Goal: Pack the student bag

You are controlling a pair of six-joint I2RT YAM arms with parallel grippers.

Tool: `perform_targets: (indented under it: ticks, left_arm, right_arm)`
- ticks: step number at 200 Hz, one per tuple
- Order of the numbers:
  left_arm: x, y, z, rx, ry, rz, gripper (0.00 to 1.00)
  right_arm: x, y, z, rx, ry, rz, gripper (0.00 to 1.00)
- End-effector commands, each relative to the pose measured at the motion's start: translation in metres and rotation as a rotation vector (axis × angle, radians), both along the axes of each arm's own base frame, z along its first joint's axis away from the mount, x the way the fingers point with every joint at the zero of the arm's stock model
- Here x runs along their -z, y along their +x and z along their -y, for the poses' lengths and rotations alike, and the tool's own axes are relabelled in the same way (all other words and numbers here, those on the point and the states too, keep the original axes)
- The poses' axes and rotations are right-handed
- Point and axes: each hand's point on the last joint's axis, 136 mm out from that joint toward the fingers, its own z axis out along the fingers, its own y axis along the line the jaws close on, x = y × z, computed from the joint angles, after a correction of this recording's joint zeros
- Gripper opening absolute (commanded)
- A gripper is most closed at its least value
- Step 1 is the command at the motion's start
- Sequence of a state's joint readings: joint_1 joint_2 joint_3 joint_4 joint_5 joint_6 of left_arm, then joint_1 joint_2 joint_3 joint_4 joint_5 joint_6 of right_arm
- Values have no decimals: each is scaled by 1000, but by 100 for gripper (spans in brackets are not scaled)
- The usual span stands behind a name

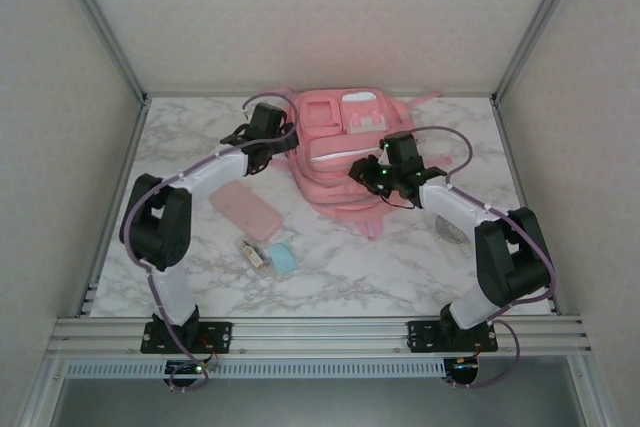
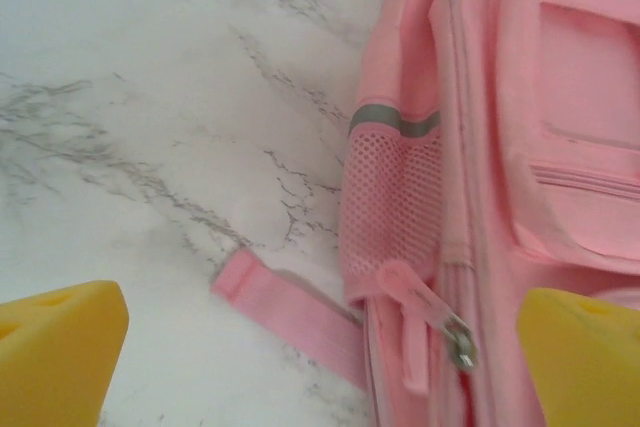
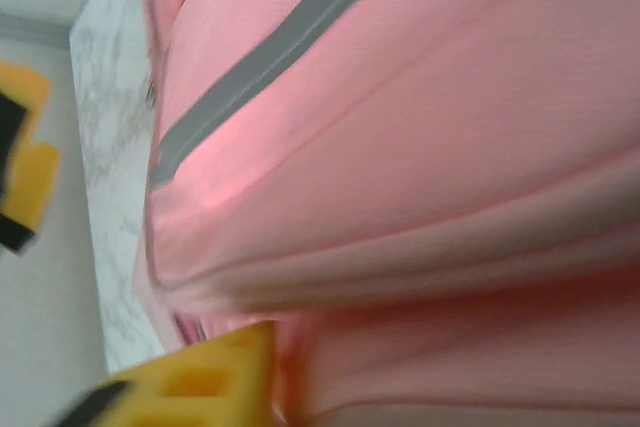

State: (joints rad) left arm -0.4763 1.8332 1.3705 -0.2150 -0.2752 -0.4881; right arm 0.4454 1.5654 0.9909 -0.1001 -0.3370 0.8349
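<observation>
The student bag (image 1: 340, 152), a large pink backpack with zip pockets, lies at the back middle of the marble table. My left gripper (image 1: 262, 133) hovers at its left side, open wide. Its yellow fingertips (image 2: 55, 347) straddle a pink strap (image 2: 285, 312) and a zip pull (image 2: 455, 337) beside the mesh side pocket (image 2: 395, 202), touching neither. My right gripper (image 1: 384, 174) rests on the bag's right front. One yellow finger (image 3: 190, 382) presses against pink fabric (image 3: 420, 147); the other finger is also in view.
A flat pink pouch (image 1: 245, 209) lies left of the bag's front. A small light blue item (image 1: 283, 260) and a small tube-like thing (image 1: 256, 254) lie nearer me. A grey round object (image 1: 452, 231) sits under my right arm. Enclosure walls stand on three sides.
</observation>
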Motion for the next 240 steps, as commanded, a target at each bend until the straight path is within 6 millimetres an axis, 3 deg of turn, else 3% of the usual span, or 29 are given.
perform_targets:
  ticks: [1,19,23,26,29,71,94,108,149,183,240]
  left_arm:
    - [-16,-31,-17,-38,13,-51,100]
    - [-10,-53,-29,-73,-5,-99,100]
    - [-7,-59,-31,-84,-9,-113,100]
    - [-7,-62,-34,-96,-13,-122,100]
    - [-5,-67,-37,-104,-15,-132,100]
    - [24,-122,-70,-256,-58,-224,100]
    - [41,-142,-83,-335,-78,-252,100]
    - [53,-148,-86,-367,-91,-277,100]
    - [78,-144,-84,-411,-137,-329,100]
    - [94,-136,-86,-444,-167,-366,100]
    - [120,-136,-90,-470,-166,-418,100]
  right_arm:
    - [-19,-7,-15,-112,-35,73,57]
    - [-22,-6,-6,-103,-91,92,79]
    - [-23,-6,-4,-103,-105,97,86]
    - [-23,-6,-2,-100,-118,104,96]
    - [-24,-6,0,-100,-131,110,99]
    - [-48,-5,34,-40,-296,234,99]
    - [-58,-4,68,91,-414,239,99]
    - [-67,-4,75,96,-422,273,99]
    - [-66,-10,88,83,-505,260,99]
    - [-56,-17,85,60,-488,239,99]
    - [-57,-20,78,44,-433,264,99]
